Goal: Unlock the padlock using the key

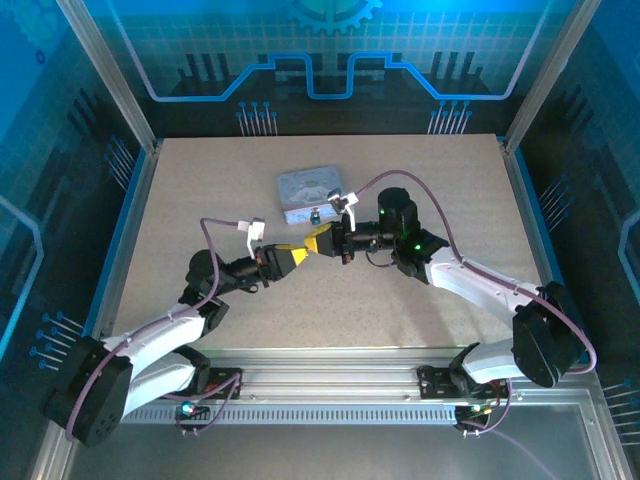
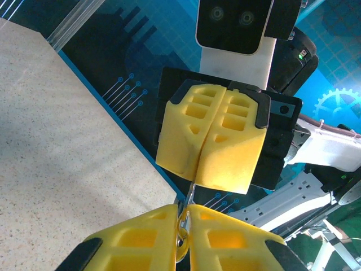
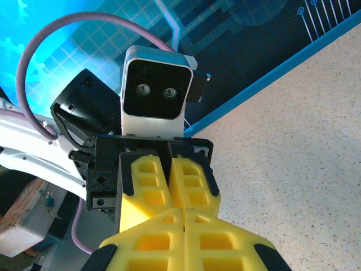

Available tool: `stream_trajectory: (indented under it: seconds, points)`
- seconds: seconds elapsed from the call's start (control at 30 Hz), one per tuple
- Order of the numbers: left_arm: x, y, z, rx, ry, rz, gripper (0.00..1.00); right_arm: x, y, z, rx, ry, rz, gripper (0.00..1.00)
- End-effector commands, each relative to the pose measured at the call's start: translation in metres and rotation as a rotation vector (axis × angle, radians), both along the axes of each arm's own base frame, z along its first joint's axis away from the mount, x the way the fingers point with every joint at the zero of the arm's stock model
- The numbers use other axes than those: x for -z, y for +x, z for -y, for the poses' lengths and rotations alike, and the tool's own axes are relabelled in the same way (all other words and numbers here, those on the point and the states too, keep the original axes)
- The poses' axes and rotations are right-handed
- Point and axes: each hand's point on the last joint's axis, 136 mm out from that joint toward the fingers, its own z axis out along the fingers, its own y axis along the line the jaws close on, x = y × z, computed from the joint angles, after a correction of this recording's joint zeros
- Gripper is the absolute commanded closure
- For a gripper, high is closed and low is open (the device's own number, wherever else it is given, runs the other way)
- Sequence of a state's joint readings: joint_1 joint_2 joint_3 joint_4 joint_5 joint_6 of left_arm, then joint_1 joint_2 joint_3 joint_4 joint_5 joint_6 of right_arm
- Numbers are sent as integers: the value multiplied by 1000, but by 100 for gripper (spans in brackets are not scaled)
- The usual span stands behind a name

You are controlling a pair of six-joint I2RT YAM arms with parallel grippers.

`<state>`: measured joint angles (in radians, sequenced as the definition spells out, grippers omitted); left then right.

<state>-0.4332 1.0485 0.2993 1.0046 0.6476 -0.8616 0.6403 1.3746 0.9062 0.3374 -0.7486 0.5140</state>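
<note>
A: Left gripper (image 2: pixel 182 213)?
B: Pinched narrow on the key (image 2: pixel 190 196). Its ring end sits in the seam of the yellow fingers.
A: Key's other end?
B: The thin sliver runs to the tips of the right gripper (image 2: pixel 198 176), tip to tip with the left. Those fingers are pressed flat together; can't tell whether they grip the key.
A: Padlock?
B: The padlock (image 1: pixel 315 215) lies just behind both grippers, at the tin's (image 1: pixel 305 185) near edge. Whether it is on the tin or beside it is unclear.

My fingers (image 2: pixel 225 243) are matt yellow plastic, faintly grainy. The key (image 2: pixel 182 224) at lower centre is thin bare metal with a dull shine. The table (image 2: pixel 67 169) at left looks matt, speckled beige.
</note>
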Motion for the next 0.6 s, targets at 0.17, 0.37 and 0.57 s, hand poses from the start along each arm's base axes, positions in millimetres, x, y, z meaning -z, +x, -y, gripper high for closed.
stream_trajectory:
  seconds: [0.17, 0.37, 0.57]
  points:
    - [-10, -6, 0, 12, -14, 48, 88, -15, 4, 2, 23, 44, 37, 100]
    - [-17, -6, 0, 19, -33, 60, 84, -13, 3, -1, 14, 50, 30, 100]
    - [-19, -6, 1, 24, -43, 63, 85, -11, 3, -3, 12, 49, 27, 100]
